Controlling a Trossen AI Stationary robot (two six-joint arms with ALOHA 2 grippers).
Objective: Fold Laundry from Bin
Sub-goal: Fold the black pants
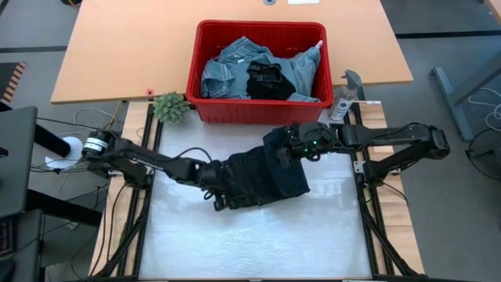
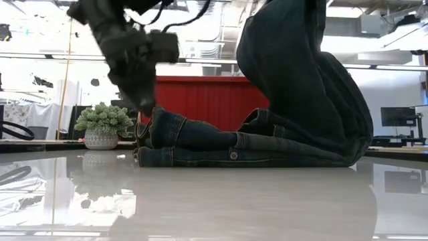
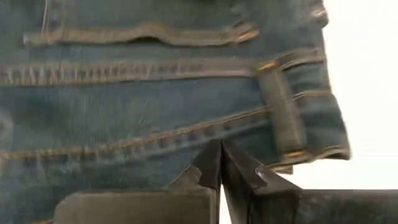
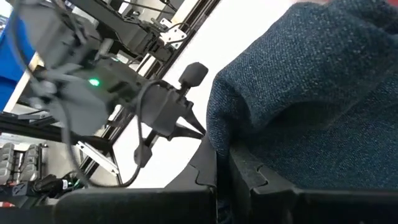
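A pair of dark blue jeans (image 1: 262, 176) lies partly on the pale table. One part (image 2: 294, 60) is drawn up out of the low view's top, and the rest (image 2: 200, 144) lies in folds on the table. My right gripper (image 1: 291, 145) is shut on the raised part. My left gripper (image 3: 219, 152) is shut and slants down at the waistband with its belt loop (image 3: 281, 106), at the jeans' left end (image 2: 152, 126). The red bin (image 1: 258, 31) at the far edge holds light blue denim (image 1: 235, 66) and a black piece (image 1: 266, 81). My left gripper: its shut fingertips (image 3: 211, 163) stand right at the jeans' waistband, but whether they touch it cannot be told. My right gripper pinches a bunched fold of the jeans (image 4: 249, 134), coming from the table's right and slanting down. The cloth hangs from it, and the lower part (image 2: 294, 157) lies on the table.
A small green plant (image 1: 171, 107) stands at the bin's near left corner. A pale bottle (image 1: 344, 98) stands to the bin's right. Black frame rails (image 1: 364, 196) run along both sides of the table. Bare table surface (image 1: 258, 243) lies toward the near edge.
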